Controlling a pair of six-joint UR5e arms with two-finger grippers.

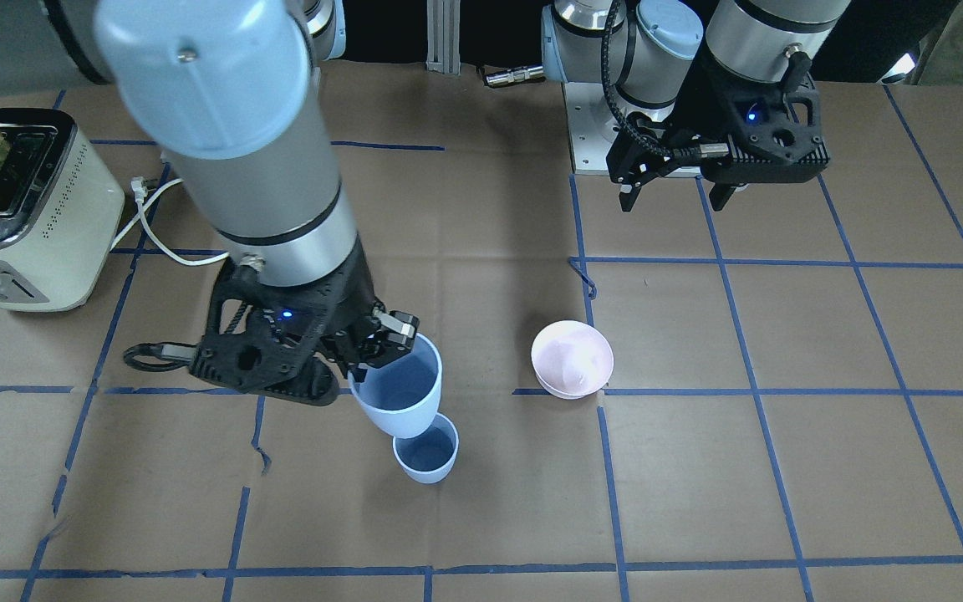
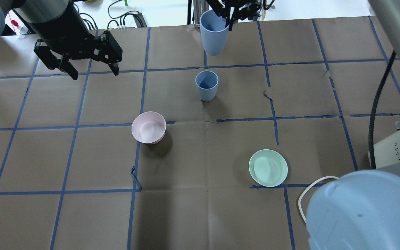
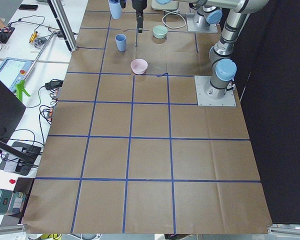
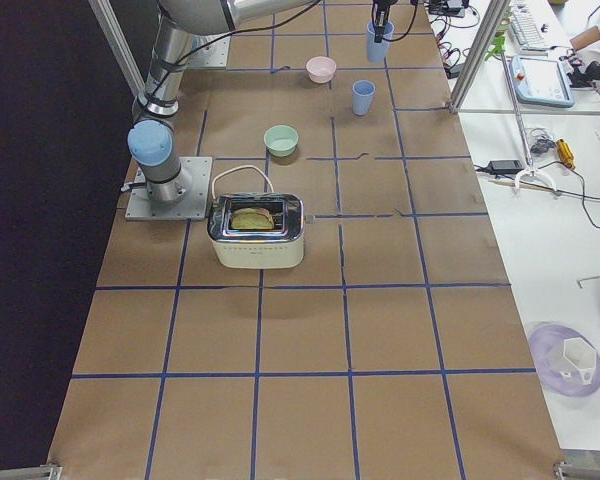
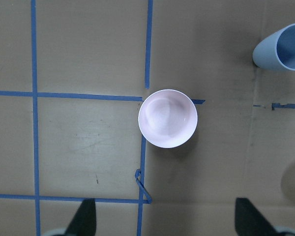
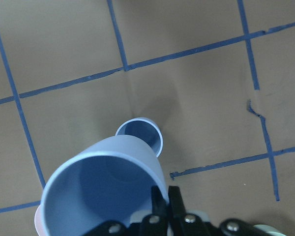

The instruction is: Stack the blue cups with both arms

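Clearance seems the reason for the hold. The right gripper [image 1: 379, 341] is clamped on one side of the rim of the lifted blue cup [image 1: 398, 391], which leaves its tapered base hanging free in the air to drop into another cup. The standing blue cup [image 1: 425, 451] sits upright on the table [image 1: 782, 468], mouth open, just beyond and below the held one. In the right wrist view their mouths do not look lined up yet, so I judge the lowering has yet to come.

The left gripper [image 2: 94, 71] hovers with fingers spread and empty, well apart from both cups — likely parked clear of the stack. The pink bowl [image 1: 572, 359] stands apart, beside the cups.
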